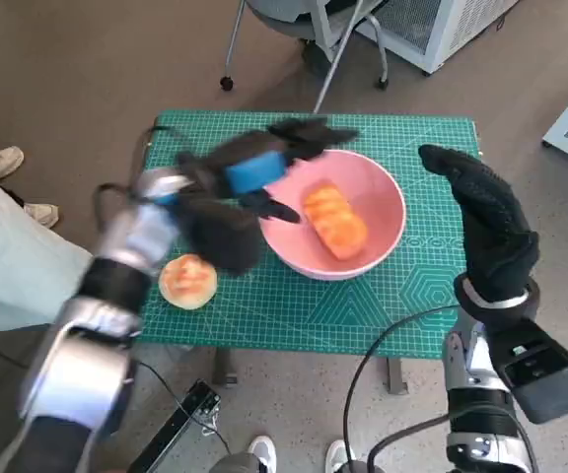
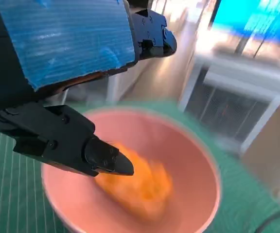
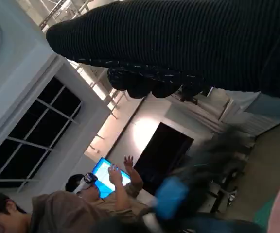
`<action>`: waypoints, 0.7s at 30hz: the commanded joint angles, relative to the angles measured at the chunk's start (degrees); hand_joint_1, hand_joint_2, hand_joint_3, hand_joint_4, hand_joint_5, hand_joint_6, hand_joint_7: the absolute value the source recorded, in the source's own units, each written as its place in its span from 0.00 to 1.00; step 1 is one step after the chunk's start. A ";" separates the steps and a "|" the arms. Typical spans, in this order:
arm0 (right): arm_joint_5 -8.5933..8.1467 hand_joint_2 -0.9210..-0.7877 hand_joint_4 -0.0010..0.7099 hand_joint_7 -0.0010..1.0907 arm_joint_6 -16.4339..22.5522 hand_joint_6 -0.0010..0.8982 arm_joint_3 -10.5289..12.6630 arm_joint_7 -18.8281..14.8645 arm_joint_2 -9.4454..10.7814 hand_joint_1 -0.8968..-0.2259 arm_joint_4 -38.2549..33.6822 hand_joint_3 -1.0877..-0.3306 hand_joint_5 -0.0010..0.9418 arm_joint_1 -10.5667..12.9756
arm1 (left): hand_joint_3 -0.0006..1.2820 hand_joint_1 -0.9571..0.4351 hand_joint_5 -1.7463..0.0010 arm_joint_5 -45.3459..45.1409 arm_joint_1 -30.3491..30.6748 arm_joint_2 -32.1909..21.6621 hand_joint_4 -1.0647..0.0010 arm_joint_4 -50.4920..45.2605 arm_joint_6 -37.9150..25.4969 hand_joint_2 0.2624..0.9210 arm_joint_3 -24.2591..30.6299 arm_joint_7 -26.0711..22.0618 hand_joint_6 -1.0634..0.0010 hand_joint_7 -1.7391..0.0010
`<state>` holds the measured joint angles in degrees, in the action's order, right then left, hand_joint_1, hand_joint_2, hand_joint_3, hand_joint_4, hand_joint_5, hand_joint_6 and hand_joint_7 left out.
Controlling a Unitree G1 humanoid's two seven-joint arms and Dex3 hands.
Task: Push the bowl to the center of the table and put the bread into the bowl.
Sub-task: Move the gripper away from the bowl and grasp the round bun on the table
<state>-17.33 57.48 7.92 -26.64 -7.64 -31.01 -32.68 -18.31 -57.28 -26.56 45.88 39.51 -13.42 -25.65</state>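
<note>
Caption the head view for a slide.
Left robot hand open over pink bowl holding a bread; second bread on table.

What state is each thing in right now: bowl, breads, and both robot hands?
Bowl: upright on the mat, holding one bread.
Bread in bowl: lying loose, not held.
Round bread: on the mat, outside the bowl.
Left robot hand: over the bowl's rim, fingers apart, empty.
Right robot hand: raised beside the bowl, open, empty.

The left hand (image 1: 249,172) is smeared by motion blur, and the left rim of the bowl (image 1: 363,187) is partly hidden beneath it. The bread (image 2: 140,182) is blurred in the left wrist view.
</note>
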 commanded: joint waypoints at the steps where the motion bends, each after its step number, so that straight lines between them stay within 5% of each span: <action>1: 0.64 0.00 0.46 0.74 0.09 0.00 -0.39 0.14 0.53 0.49 -1.34 0.52 0.00 0.26 | 0.02 0.57 1.00 6.70 8.26 -6.58 1.00 -14.64 -1.69 0.78 5.26 -3.62 0.91 0.86; 11: -0.73 0.00 0.46 0.74 0.10 0.00 -0.63 -1.03 0.52 0.48 -3.02 0.52 0.00 -1.00 | 0.01 0.56 0.99 11.17 22.02 -15.40 0.94 -28.36 -9.91 0.77 10.43 -9.19 0.87 0.85; 21: -2.48 0.00 0.46 0.74 -0.43 0.00 -0.48 -2.86 0.80 0.48 -4.97 0.51 0.00 -2.31 | 0.00 0.54 1.00 7.98 30.07 -18.09 0.91 -29.44 -15.63 0.81 10.36 -9.53 0.79 0.94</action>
<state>-18.72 57.65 7.43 -28.51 -7.09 -34.72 -35.00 -9.30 -28.41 -44.37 16.92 25.02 -2.74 -35.19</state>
